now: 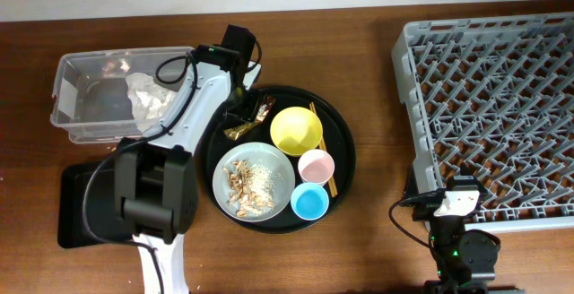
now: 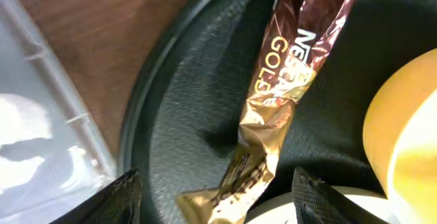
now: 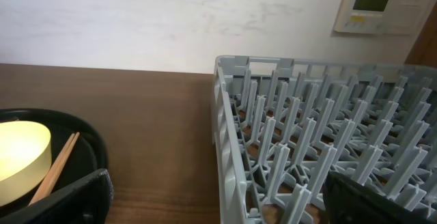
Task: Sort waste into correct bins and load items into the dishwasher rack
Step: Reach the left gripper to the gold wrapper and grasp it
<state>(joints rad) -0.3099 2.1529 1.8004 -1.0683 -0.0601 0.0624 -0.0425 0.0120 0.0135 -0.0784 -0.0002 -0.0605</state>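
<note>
Near dishwasher rack (image 1: 489,106), right gripper (image 3: 218,203) spread, empty. On round black tray (image 1: 343,142) beside yellow bowl (image 1: 296,130), brown-gold sachet (image 2: 280,87): light, crinkly foil, probably slippery, best pinched across twisted narrow middle. Just above, left gripper (image 2: 218,197) partly open, straddling sachet's lower end, gripping nothing.

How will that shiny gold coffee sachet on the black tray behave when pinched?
The sachet looks twisted and creased, so probably floppy and very light. Its glossy foil may be slippery. Lying flat on the round tray, it will likely slide rather than roll.
</note>
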